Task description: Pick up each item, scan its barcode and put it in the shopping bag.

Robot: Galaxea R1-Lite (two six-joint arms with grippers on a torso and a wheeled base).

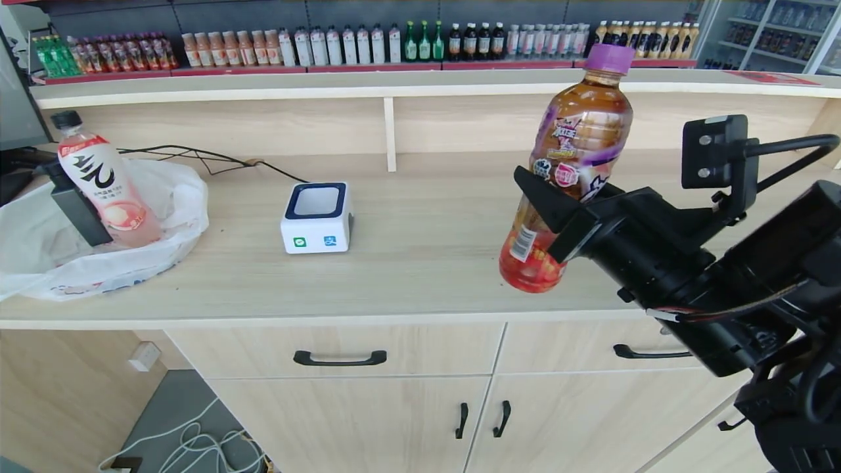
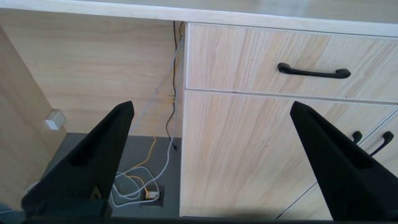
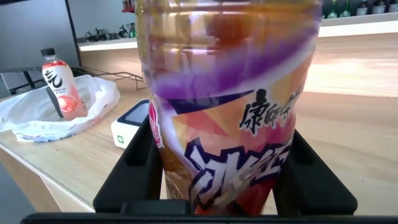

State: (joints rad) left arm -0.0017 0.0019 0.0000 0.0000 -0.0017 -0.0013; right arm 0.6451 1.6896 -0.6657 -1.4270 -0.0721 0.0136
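Note:
My right gripper (image 1: 560, 217) is shut on a brown tea bottle (image 1: 581, 148) with a purple cap, holding it tilted high above the right part of the wooden counter (image 1: 420, 269). In the right wrist view the tea bottle (image 3: 227, 118) sits between the black fingers (image 3: 132, 168). A white scanner box (image 1: 317, 217) stands mid-counter. At the far left a white shopping bag (image 1: 181, 197) holds a pink bottle (image 1: 105, 187) with a black cap. My left gripper (image 2: 211, 109) is open with nothing between its fingers, above counter height in front of the cabinet drawers (image 2: 280, 68).
A dark block (image 1: 79, 210) leans beside the pink bottle in the bag. A black cable (image 1: 197, 157) runs from the scanner along the counter's back ledge. Shelves of drinks (image 1: 394, 43) line the rear wall. Loose wires (image 2: 146, 180) lie on the floor.

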